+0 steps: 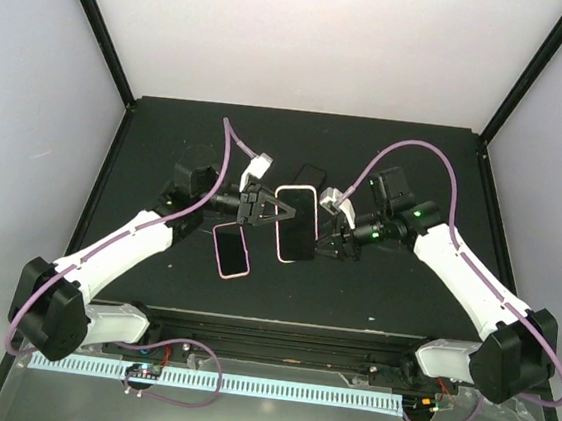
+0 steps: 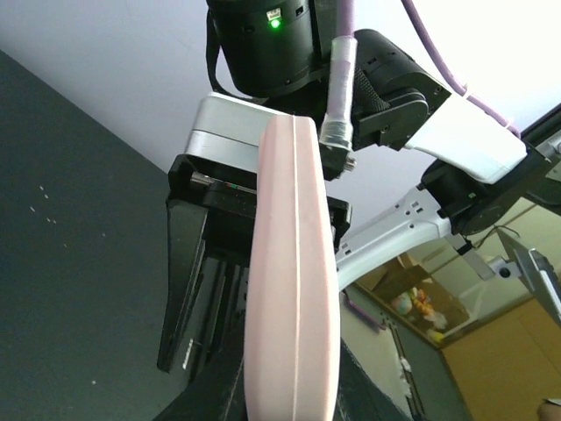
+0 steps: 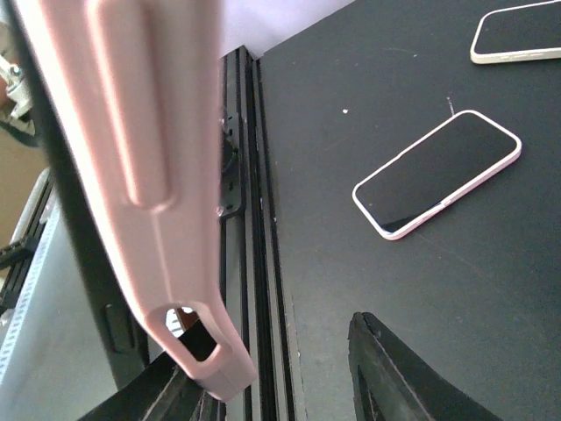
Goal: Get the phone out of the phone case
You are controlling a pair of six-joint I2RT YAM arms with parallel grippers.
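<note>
From above, the phone case (image 1: 296, 222) covers part of a dark phone (image 1: 312, 177) lying toward the desk's far edge. My right wrist view blurs the case and crops its top, and a pale-rimmed phone (image 3: 517, 35) is clipped at the frame's corner. I can't tell whether the left gripper (image 1: 264, 207) or the right gripper (image 1: 332, 238) actually clamps.

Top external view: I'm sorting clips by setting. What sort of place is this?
Probably a lab robot cell: a black table boxed in by white panels on black posts, a left arm and right arm bolted at its near edge, a pink-cased phone between them.
</note>
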